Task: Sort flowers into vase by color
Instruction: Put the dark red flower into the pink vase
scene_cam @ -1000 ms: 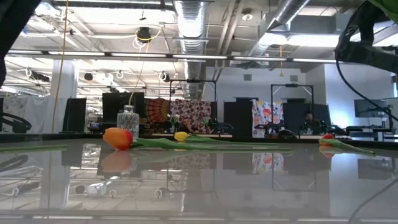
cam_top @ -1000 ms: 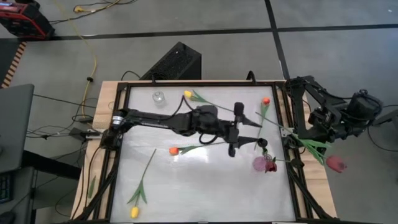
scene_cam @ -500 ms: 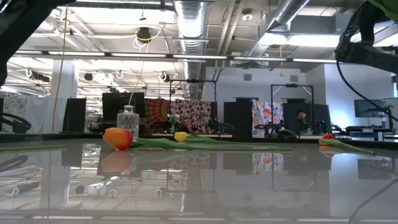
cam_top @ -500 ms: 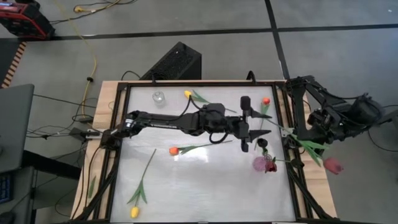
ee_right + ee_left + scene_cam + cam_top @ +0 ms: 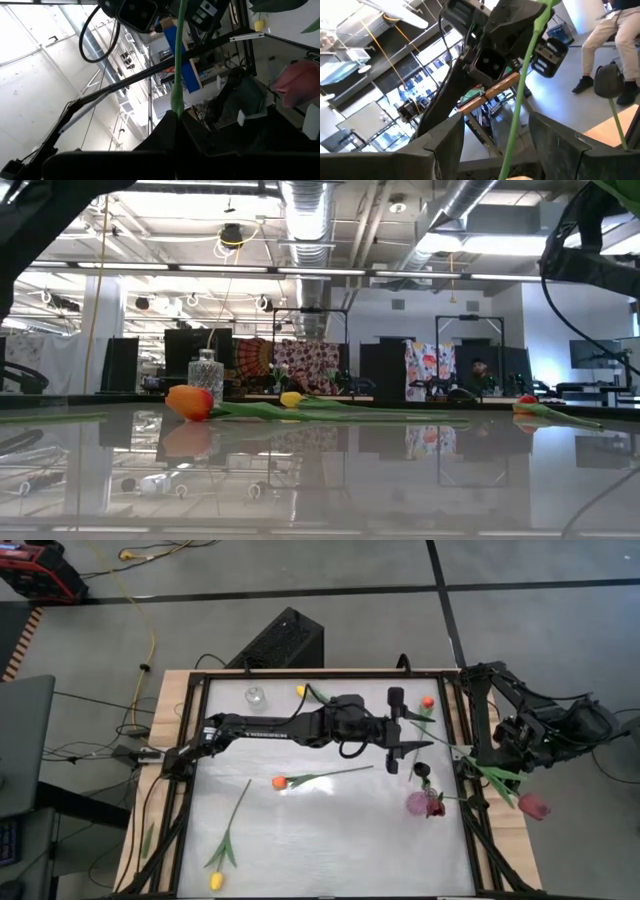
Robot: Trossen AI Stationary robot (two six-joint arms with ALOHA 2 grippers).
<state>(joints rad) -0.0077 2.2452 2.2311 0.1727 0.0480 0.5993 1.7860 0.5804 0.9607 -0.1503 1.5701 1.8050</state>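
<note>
High view: left pincer (image 5: pixel 404 732) part open; right pincer (image 5: pixel 508 747) clamped on pink tulip (image 5: pixel 535 805).

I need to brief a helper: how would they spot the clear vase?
Look at the white table from above and find its far left corner. The clear vase stands there alone, small and glassy. Unlike the pink vase near the right edge, it holds no flower.

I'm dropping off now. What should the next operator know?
Left gripper: open over the table's right side, with the held flower's stem between its fingers.
Right gripper: shut on the stem of a pink-red tulip, beyond the table's right edge.
Done: one dark red flower and two very dark ones in the pink vase.
Left: the orange tulip, two yellow tulips and the orange-red tulip lie on the table; the clear vase looks empty.
</note>
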